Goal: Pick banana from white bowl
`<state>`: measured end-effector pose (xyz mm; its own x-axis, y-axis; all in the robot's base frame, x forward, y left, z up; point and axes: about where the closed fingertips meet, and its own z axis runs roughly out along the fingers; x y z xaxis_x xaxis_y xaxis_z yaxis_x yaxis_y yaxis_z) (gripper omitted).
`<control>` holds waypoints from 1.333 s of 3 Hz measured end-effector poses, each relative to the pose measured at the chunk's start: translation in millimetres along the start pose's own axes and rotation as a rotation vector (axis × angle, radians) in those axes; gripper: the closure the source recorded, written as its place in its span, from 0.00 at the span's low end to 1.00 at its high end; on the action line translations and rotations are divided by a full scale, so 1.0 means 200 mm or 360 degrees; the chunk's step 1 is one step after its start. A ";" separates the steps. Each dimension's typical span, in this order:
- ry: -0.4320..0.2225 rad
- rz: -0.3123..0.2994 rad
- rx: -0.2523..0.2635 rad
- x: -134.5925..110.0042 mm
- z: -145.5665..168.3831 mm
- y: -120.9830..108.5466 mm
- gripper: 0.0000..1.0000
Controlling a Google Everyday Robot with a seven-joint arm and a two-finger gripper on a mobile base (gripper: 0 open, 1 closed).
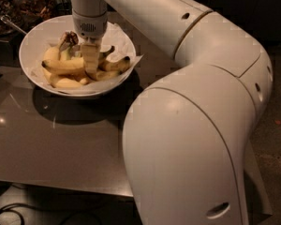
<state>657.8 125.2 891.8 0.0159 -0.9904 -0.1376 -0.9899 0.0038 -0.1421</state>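
The pincer (91, 73) hangs straight down from the white arm (187, 27) into the white bowl (29, 37), its tip sunk among the fruit near the middle of the pile. Whether it is spread or closed on anything cannot be told from this angle. The banana (63, 66), the long yellow one with a dark tip pointing left, lies across the bowl on the crinkled paper lining (131, 62), and its right-hand part passes just under or beside the pincer. Shorter bananas (113, 64) with black tips lie to the right, and a bunch with brown stems (68, 38) sits behind. The step in hand looks like the grasp itself. To do it well, the pincer should straddle the long banana across its width, near its middle so it hangs balanced, and close gently since the fruit bruises. It should catch neither a neighbouring banana nor a fold of paper. The lift should go straight up and slowly, so that the bowl does not slide on the smooth counter (61, 144).
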 end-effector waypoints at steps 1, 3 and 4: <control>0.0000 0.0000 0.0000 0.00 0.00 0.00 0.70; -0.0028 -0.0004 0.0039 -0.01 -0.02 -0.01 1.00; -0.0173 -0.0015 0.0105 0.01 -0.15 0.00 1.00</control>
<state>653.1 120.1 920.4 0.0438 -0.9695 -0.2411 -0.9782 0.0074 -0.2073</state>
